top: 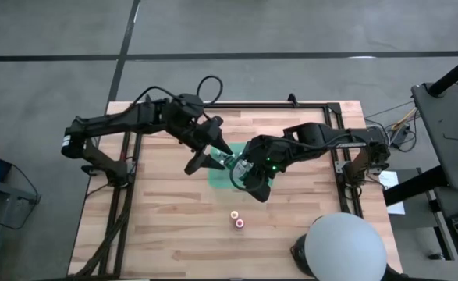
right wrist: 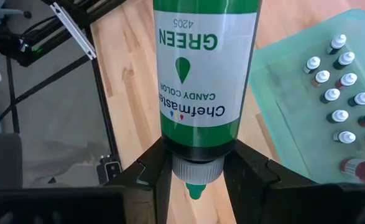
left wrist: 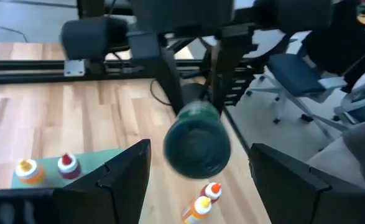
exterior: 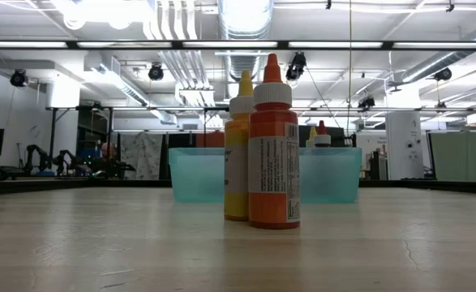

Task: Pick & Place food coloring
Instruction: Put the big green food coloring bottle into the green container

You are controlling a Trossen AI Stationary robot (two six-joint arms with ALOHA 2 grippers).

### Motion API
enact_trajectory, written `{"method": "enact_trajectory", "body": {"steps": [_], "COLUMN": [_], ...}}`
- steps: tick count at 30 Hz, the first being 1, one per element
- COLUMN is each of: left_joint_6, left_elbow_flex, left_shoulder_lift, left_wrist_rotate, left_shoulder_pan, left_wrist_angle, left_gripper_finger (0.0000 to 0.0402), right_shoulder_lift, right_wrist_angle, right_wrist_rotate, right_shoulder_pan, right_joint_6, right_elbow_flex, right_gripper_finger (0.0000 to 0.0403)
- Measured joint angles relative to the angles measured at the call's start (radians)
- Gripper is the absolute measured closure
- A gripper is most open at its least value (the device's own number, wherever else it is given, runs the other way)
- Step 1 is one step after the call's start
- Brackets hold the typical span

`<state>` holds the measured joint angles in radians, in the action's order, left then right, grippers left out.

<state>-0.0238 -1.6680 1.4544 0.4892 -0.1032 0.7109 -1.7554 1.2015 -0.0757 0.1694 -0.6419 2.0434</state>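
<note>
The green food coloring bottle (right wrist: 205,81), a dark green plastic dropper bottle with a white "GREEN" label, sat pinched at its neck in the right hand (right wrist: 198,168), cap toward the wrist and base pointing away. In the high view this was at the centre of the frame, over the edge of the translucent teal plastic bin (top: 219,173). The left hand (left wrist: 194,171) stood with its fingers spread on either side of the bottle's round base (left wrist: 196,146), not closed on it, so a handover between the arms looked to be under way.

Inside the bin, a cluster of small white-capped bottles (right wrist: 342,81) already stood in rows at the right of the right wrist view, so much of the sorting seemed done. Two bottles remained out on the wooden tabletop (top: 166,226): an orange one (exterior: 273,146) and a yellow one (exterior: 238,150), side by side in the lower middle of the high view, well apart from the bin. By that reckoning the green bottle and those two were left to place.
</note>
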Motion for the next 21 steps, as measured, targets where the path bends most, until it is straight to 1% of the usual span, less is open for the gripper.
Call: {"method": "enact_trajectory", "body": {"steps": [15, 21], "left_joint_6": [0.002, 0.006], "left_elbow_flex": [-0.005, -0.005], "left_shoulder_lift": [0.018, 0.018], "left_wrist_rotate": [0.012, 0.01], "left_shoulder_pan": [0.002, 0.002], "left_wrist_angle": [-0.021, -0.022], "left_gripper_finger": [0.016, 0.0171], "right_shoulder_lift": [-0.003, -0.003], "right_wrist_angle": [-0.001, -0.002], "right_wrist_rotate": [-0.003, -0.004], "right_shoulder_pan": [-0.022, -0.03], "right_joint_6": [0.014, 0.021], "right_elbow_flex": [-0.001, -0.002], "right_gripper_finger": [0.0296, 0.0296]}}
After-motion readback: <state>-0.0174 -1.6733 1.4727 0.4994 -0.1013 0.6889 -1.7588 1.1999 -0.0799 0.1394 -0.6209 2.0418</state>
